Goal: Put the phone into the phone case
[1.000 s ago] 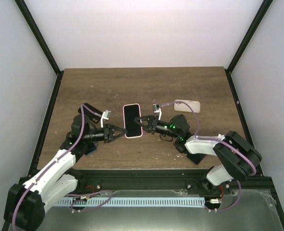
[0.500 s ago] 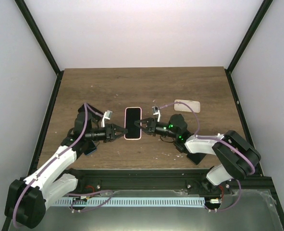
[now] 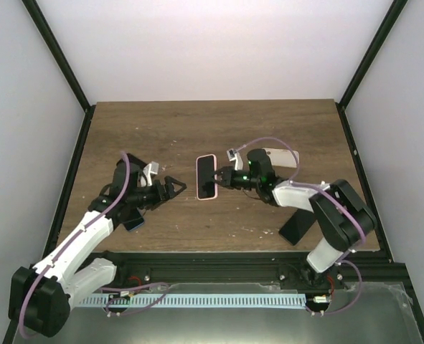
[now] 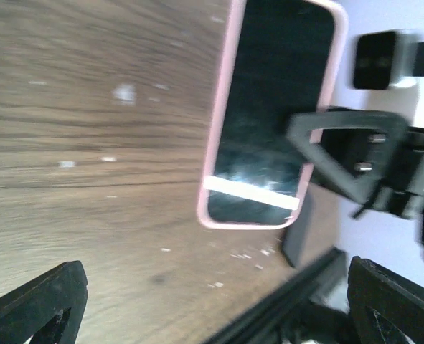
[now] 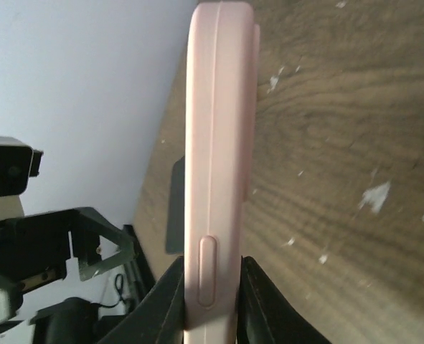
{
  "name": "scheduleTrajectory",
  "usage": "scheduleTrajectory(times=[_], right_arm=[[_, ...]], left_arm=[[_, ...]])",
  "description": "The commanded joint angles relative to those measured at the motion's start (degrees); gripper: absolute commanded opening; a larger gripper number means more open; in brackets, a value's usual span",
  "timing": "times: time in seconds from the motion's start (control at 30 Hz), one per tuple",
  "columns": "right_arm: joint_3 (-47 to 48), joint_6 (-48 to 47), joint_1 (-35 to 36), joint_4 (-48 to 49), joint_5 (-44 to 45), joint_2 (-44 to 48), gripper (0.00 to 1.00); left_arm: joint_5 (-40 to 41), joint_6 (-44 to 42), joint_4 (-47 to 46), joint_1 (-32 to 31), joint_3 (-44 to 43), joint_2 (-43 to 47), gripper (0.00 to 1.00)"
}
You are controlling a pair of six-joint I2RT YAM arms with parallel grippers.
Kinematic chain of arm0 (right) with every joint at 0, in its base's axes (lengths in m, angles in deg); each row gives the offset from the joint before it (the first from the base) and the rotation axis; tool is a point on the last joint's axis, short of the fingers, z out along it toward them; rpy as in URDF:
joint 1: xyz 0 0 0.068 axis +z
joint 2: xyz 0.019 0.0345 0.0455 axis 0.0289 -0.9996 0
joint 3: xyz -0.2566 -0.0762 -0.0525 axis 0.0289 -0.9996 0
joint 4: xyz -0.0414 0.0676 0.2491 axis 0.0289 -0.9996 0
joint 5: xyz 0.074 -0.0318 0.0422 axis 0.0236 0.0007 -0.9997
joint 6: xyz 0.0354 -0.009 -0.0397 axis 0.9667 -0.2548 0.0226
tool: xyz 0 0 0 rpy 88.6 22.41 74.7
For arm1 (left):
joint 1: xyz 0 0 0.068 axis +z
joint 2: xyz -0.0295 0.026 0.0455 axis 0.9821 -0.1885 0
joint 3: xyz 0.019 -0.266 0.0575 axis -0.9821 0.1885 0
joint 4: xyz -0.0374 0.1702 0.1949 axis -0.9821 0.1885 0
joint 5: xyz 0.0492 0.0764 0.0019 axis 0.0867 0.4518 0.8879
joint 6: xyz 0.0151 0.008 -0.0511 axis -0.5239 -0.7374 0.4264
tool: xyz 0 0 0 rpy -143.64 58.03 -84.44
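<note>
Phone [image 3: 207, 177], glossy black face with rounded matte pink rim, clamped between right fingers [image 5: 161, 304]; left fingers [image 4: 39, 308] spread apart.

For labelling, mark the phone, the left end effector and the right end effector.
phone [image 3: 206, 176]: top external view, middle of its dark screen.
left end effector [image 3: 176, 184]: top external view, midway between its open fingertips.
right end effector [image 3: 219, 177]: top external view, between fingertips gripping the phone.
</note>
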Motion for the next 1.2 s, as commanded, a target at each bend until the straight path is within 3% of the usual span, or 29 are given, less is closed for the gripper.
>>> scheduleTrajectory(times=[0.0,0.3,0.47,0.6,0.73,0.87,1.0,1.07,1.17], right_arm=[[8.98,-10.74,-3.04,-8.33,-4.65,-6.41,0.17],[16.36,-11.19,-8.15,-10.7,-8.12,-19.37,0.21],[19.46,-15.38,-9.18,-16.56,-8.1,-21.46,0.35],[19.31,-17.76,-9.67,-21.26,-3.38,-18.88,0.45],[19.66,-18.87,-9.77,-26.46,1.36,-15.49,0.68],[17.05,-19.06,-9.81,-30.39,5.25,-9.04,0.82],[12.36,-19.23,-9.86,-34.62,9.86,-0.81,0.9],[9.85,-19.26,-9.88,-36.85,12.28,3.92,1.0],[7.85,-17.5,-9.87,-40.77,17.12,10.74,1.0]], left_arm=[[15.75,-1.28,10.56,2.23,-1.33,-1.52,1.0],[22.19,2.07,12.81,9.61,2.43,0.75,1.0],[17.17,0.39,9.42,10.07,2.12,0.82,1.0],[12.22,-2.49,8.52,10.06,0.9,0.4,1.0],[12.82,-3.64,9.41,10.11,-0.36,-0.22,1.0],[11.45,-5.24,10.45,10.07,-2.3,-1.04,1.0],[10.28,-7.76,11.57,10.08,-4.54,-1.35,1.0],[9.86,-8.93,12.5,10.08,-5.84,-1.46,1.0],[9.32,-11.02,13.87,10.03,-7.72,-1.3,1.0]])
